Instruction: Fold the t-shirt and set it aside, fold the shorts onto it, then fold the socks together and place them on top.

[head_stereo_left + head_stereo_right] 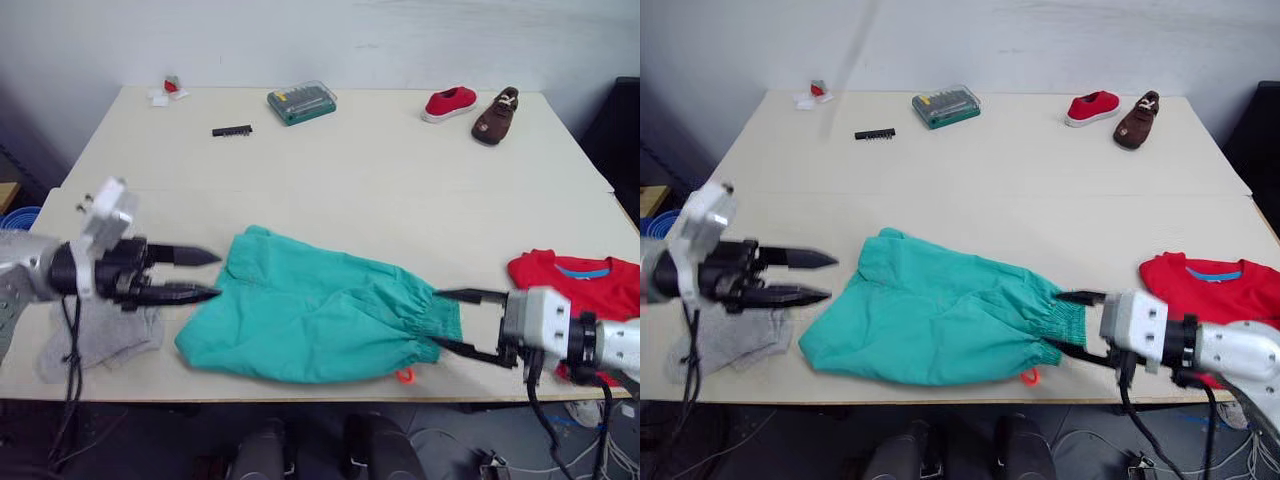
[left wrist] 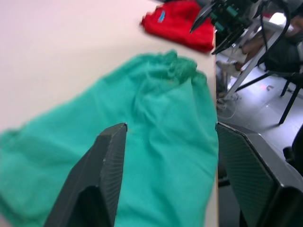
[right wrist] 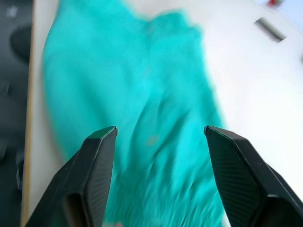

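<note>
From my head, left eye: the shorts (image 1: 318,318) lie spread flat along the near edge of the table (image 1: 340,180), waistband to the right. My left gripper (image 1: 205,275) hovers at the leg end, fingers apart, holding nothing. My right gripper (image 1: 455,320) sits at the waistband, fingers spread either side of the gathered elastic; whether they touch cloth I cannot tell. One at each end, which I judge is the set-up for lifting and folding them. The t-shirt (image 1: 580,282) is folded at the near right corner, set aside, so the shorts are the step in hand. The socks (image 1: 100,340) wait in a grey heap at the near left; how many are in it I cannot make out.

Right eye, counting: one t-shirt, one pair of shorts, one sock heap. At the far edge, two shoes, a red shoe (image 1: 1092,106) and a brown shoe (image 1: 1136,120), plus one green bit case (image 1: 946,106) and one small black strip (image 1: 874,134).

Left wrist: my two fingers gape over teal cloth, the t-shirt beyond it.

Right wrist: fingers wide apart, shorts between and beyond them.
</note>
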Controlling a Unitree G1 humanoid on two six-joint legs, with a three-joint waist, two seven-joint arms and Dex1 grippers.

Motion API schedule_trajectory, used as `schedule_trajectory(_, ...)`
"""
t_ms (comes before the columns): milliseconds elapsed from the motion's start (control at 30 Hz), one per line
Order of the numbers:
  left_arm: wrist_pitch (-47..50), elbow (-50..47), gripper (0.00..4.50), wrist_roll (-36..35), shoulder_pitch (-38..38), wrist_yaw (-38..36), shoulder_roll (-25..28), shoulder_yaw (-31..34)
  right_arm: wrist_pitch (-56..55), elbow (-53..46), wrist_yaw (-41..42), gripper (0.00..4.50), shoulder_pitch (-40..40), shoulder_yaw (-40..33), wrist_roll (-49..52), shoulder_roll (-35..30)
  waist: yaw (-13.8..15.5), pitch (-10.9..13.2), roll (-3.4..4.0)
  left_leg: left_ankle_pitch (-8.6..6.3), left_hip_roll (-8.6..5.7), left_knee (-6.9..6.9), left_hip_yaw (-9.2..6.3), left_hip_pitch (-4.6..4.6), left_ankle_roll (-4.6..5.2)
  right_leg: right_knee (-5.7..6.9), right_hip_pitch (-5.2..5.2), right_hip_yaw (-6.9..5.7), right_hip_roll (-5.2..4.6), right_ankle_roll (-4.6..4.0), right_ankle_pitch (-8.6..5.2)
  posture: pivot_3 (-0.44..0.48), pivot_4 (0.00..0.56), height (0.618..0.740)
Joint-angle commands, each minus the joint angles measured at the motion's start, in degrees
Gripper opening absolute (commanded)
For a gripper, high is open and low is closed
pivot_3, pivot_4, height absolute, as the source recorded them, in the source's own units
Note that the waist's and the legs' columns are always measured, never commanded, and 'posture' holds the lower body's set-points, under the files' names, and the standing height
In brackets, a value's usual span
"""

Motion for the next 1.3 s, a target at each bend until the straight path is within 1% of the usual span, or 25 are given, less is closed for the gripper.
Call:
schedule_trajectory(33,-8.89,4.45,1.89,9.32,-2.74,-2.7,-3.22,-9.56,9.24,-3.52,-3.46,1.66,-5.21,3.29,5.02,2.47,-0.03,-0.01,-0.01,-0.01,-0.01,-0.03,0.01,0.0,-0.01,-0.02,-0.01,0.0,0.0,0.0,0.0,0.0,0.15,0.74)
schedule_trajectory(100,-13.25,8.81,1.26,13.87,-5.14,-3.23,-7.22,-14.52,13.07,-3.04,-4.94,0.93,-10.44,8.1,3.3,6.06,-0.07,-0.01,-0.02,0.0,0.01,-0.03,0.08,-0.11,0.0,-0.03,-0.13,-0.02,0.04,-0.03,-0.01,0.0,0.15,0.74)
schedule_trajectory(167,-16.71,12.28,0.61,17.24,-6.45,-3.64,-10.16,-17.49,15.37,-2.08,-5.35,0.26,-13.81,11.45,0.6,9.11,-0.08,-0.01,-0.02,0.03,0.01,0.04,0.13,-0.24,0.04,0.0,-0.26,-0.02,0.07,-0.02,-0.01,0.0,0.15,0.74)
schedule_trajectory(200,-19.01,14.13,0.3,19.44,-6.81,-4.12,-11.37,-19.39,15.93,-1.27,-5.21,0.0,-15.15,13.5,-1.7,10.51,-0.12,-0.01,-0.02,0.04,0.01,0.07,0.16,-0.35,0.06,0.01,-0.36,-0.02,0.08,-0.03,-0.01,0.0,0.15,0.74)
schedule_trajectory(233,-22.34,16.44,0.03,22.31,-7.06,-4.45,-12.61,-21.55,16.96,-0.11,-4.92,0.0,-16.61,16.15,-3.83,12.04,-0.14,-0.02,-0.03,0.05,0.02,0.09,0.17,-0.4,0.08,0.01,-0.39,-0.03,0.1,-0.02,-0.01,0.0,0.15,0.74)
schedule_trajectory(300,-31.39,22.72,0.03,30.29,-8.24,-2.1,-15.33,-26.08,17.18,3.83,-4.22,0.0,-19.01,23.47,-13.19,13.57,-0.11,-0.03,-0.04,0.05,0.01,0.13,0.21,-0.4,0.1,0.01,-0.4,-0.04,0.1,-0.02,-0.01,0.0,0.15,0.74)
schedule_trajectory(367,-35.57,28.3,0.03,34.85,-9.96,1.0,-18.04,-27.64,15.37,7.73,-4.09,0.0,-19.88,28.34,-22.07,13.92,-0.04,-0.03,-0.05,0.07,0.0,0.15,0.23,-0.43,0.15,0.0,-0.41,-0.07,0.09,-0.02,-0.01,0.0,0.15,0.74)
schedule_trajectory(467,-39.84,34.71,0.03,37.69,-11.94,3.84,-20.88,-27.18,13.67,11.21,-4.59,0.0,-18.82,29.16,-27.29,14.93,0.68,-0.05,-0.08,0.11,-0.07,0.21,0.12,-0.52,0.27,0.0,-0.4,-0.18,-0.01,0.05,0.03,0.0,0.15,0.74)
schedule_trajectory(633,-43.62,40.44,0.03,38.86,-13.15,4.21,-22.48,-25.66,10.37,13.75,-4.55,0.0,-12.37,23.11,-31.87,12.47,0.98,-0.21,-0.07,0.11,-0.06,0.23,0.08,-0.36,0.3,-0.04,-0.18,-0.19,-0.04,0.15,0.09,0.0,0.15,0.74)
schedule_trajectory(733,-45.31,42.31,0.03,39.29,-13.05,3.57,-21.74,-25.13,11.28,13.34,-3.7,0.0,-7.76,14.81,-29.1,10.77,1.17,-0.29,-0.14,0.1,-0.05,0.23,0.05,-0.17,0.32,-0.06,0.0,-0.17,-0.06,0.17,0.11,0.0,0.15,0.74)
schedule_trajectory(833,-45.55,42.85,0.03,38.67,-12.73,3.02,-21.31,-24.03,12.21,13.57,-2.1,0.0,-4.16,6.95,-26.08,10.37,1.2,-0.31,-0.14,0.08,-0.05,0.22,0.03,-0.13,0.33,-0.04,0.03,-0.17,-0.08,0.16,0.12,0.0,0.15,0.74)
schedule_trajectory(967,-42.52,39.41,0.03,35.4,-11.7,0.72,-21.56,-21.61,12.92,13.46,0.33,0.0,-3.08,1.23,-23.77,10.59,0.78,-0.32,-0.12,0.08,-0.02,0.18,0.02,-0.12,0.32,-0.03,0.02,-0.18,-0.08,0.15,0.12,0.0,0.15,0.74)
schedule_trajectory(1000,-41.22,38.07,0.03,34.35,-11.54,0.23,-21.81,-20.84,13.81,12.89,0.81,0.0,-3.8,0.07,-21.96,11.28,0.61,-0.32,-0.12,0.08,-0.02,0.17,0.02,-0.13,0.32,-0.02,0.01,-0.18,-0.07,0.15,0.12,0.0,0.15,0.74)
schedule_trajectory(1067,-36.17,33.63,0.03,30.49,-11.56,-0.36,-22.73,-18.51,18.23,9.69,0.28,0.0,-8.55,-1.74,-14.63,14.05,0.08,-0.31,-0.13,0.09,-0.01,0.15,0.01,-0.15,0.31,-0.03,-0.01,-0.19,-0.07,0.14,0.12,0.0,0.15,0.74)
schedule_trajectory(1133,-26.45,29.18,0.03,24.31,-12.96,1.22,-24.67,-14.83,22.34,6.78,-1.73,0.0,-14.65,0.05,-10.9,17.06,-0.26,-0.3,-0.13,0.1,0.0,0.15,0.0,-0.19,0.3,-0.01,-0.06,-0.19,-0.07,0.14,0.12,0.0,0.15,0.74)
schedule_trajectory(1200,-18.99,28.24,0.03,20.6,-15.16,4.73,-26.76,-11.58,24.35,5.7,-3.21,0.0,-19.05,4.07,-12.27,19.4,-0.26,-0.29,-0.12,0.12,0.01,0.15,-0.04,-0.28,0.26,0.03,-0.16,-0.19,-0.06,0.14,0.12,0.0,0.15,0.74)
schedule_trajectory(1267,-17.14,28.39,0.03,20.85,-16.0,5.96,-27.46,-11.28,25.63,6.06,-4.41,0.0,-21.91,8.13,-14.63,21.61,-0.17,-0.29,-0.12,0.15,0.01,0.16,-0.15,-0.35,0.22,0.04,-0.19,-0.29,-0.06,0.11,0.1,0.0,0.15,0.74)
schedule_trajectory(1300,-17.88,28.85,0.03,22.09,-16.12,5.94,-27.44,-12.21,25.68,6.98,-5.28,0.0,-23.08,10.78,-16.82,22.71,-0.19,-0.29,-0.12,0.15,0.01,0.15,-0.18,-0.37,0.2,0.02,-0.18,-0.35,-0.05,0.1,0.09,0.0,0.15,0.74)
